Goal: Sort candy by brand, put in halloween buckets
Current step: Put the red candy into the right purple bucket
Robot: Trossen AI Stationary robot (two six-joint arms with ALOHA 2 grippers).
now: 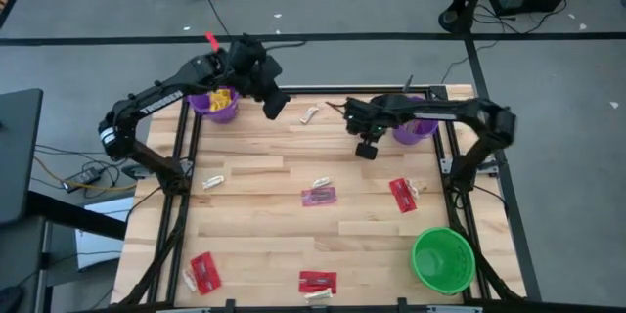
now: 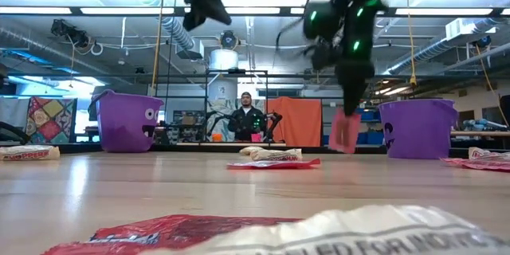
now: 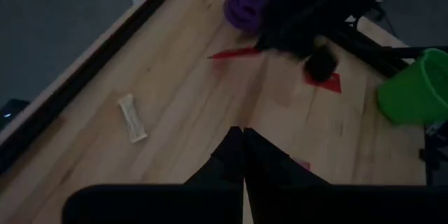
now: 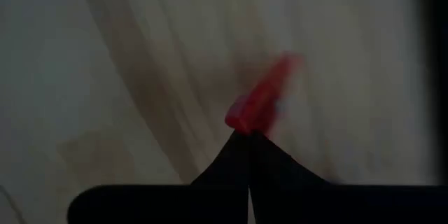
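**Right hand lifts a red sweet beside the far purple pail**

Nearest the low camera lies a flat red-wrapped sweet (image 2: 171, 233) with a white-wrapped one (image 2: 358, 235) against it, both on the pale wooden surface (image 1: 264, 225). Farther back, the right hand (image 4: 250, 134) hangs above the boards with its fingers pinched together on a small red wrapped sweet (image 4: 262, 101); in the low view that sweet (image 2: 345, 130) dangles clear of the wood, just beside the right-hand purple plastic pail (image 2: 417, 128). From above, this hand (image 1: 367, 149) sits close to the same pail (image 1: 415, 127) at the far right of the surface.

The left hand (image 1: 275, 106) moves, raised, near the far-left purple plastic pail (image 1: 214, 103), which shows yellow wrappers inside; its fingers are closed with nothing between them.

Loose candy remains: 2 red-wrapped pieces near the middle (image 1: 320, 196) and right (image 1: 402, 194), 2 more along the near edge (image 1: 203, 272) (image 1: 317, 281), and cream-tan pieces (image 1: 214, 181) (image 1: 311, 113). The bright green round plastic pail (image 1: 442, 259) stands at the near right corner.

I judge the step in hand to be carrying 1 red sweet to its pail. Which pail takes red cannot be told, since the right purple pail's contents are hidden. The next move calls for bringing the hand over the chosen rim, high enough for the hanging wrapper to clear it, then parting the fingers.
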